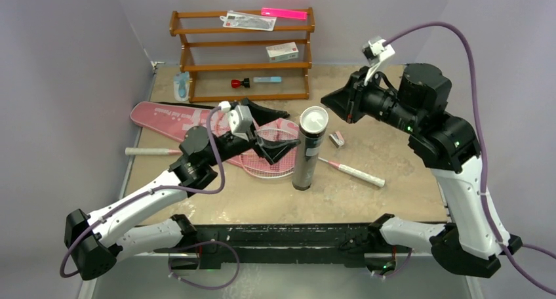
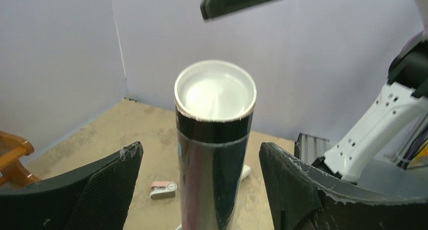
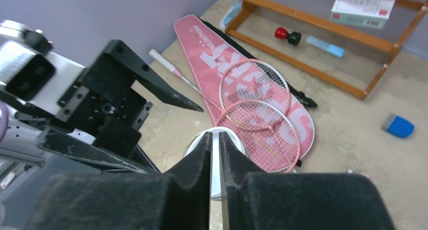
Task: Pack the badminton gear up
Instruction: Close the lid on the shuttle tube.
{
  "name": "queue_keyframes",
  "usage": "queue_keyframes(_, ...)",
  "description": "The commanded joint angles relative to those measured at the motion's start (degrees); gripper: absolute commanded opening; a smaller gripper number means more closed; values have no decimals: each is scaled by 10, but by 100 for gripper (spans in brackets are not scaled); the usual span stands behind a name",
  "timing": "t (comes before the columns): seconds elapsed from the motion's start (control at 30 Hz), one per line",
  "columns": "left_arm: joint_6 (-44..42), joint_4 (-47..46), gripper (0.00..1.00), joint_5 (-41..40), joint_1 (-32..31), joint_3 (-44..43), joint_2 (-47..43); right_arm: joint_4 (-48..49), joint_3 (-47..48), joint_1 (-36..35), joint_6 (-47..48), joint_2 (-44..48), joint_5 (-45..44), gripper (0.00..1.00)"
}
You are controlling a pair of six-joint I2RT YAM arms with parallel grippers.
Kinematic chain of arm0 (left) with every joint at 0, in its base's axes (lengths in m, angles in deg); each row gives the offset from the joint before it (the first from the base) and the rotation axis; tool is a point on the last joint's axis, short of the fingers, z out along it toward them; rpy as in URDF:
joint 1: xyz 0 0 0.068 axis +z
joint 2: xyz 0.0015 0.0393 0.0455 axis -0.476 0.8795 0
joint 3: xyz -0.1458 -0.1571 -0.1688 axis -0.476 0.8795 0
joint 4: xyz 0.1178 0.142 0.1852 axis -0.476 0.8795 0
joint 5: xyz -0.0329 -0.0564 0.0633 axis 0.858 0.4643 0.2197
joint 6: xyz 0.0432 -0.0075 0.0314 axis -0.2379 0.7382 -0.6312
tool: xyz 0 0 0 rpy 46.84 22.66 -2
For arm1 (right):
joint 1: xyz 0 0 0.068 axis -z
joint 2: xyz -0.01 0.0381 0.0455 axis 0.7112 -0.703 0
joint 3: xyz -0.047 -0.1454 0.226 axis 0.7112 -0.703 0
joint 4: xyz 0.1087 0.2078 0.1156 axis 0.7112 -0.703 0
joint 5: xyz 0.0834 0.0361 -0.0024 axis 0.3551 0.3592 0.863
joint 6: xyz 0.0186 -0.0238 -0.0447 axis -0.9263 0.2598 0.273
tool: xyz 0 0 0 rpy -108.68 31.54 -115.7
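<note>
the black tube (image 1: 308, 151) stands upright mid-table, lettering unreadable. the left gripper (image 2: 200, 152) gapes wide just short of it, touching nothing. the right gripper (image 3: 214, 139) hangs above, pinched nearly closed, empty. the pink bag (image 3: 202, 43) has its white lettering half hidden under the rackets (image 3: 255, 89).

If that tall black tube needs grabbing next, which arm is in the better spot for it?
Probably left. The left gripper is open, fingers just short of the upright black tube, not touching. The right gripper is shut and hangs above the tube.
</note>
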Motion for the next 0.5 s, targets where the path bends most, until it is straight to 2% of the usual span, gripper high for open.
queue_keyframes(0.0,-52,-49,85,39,-5,37,6,60,-26,0,10,10,19,6)
queue_keyframes(0.13,-76,-68,86,32,-6,50,22,75,-48,0,16,14,43,0)
queue_keyframes(0.47,-75,-113,90,57,-6,48,64,167,-130,0,34,35,43,0)
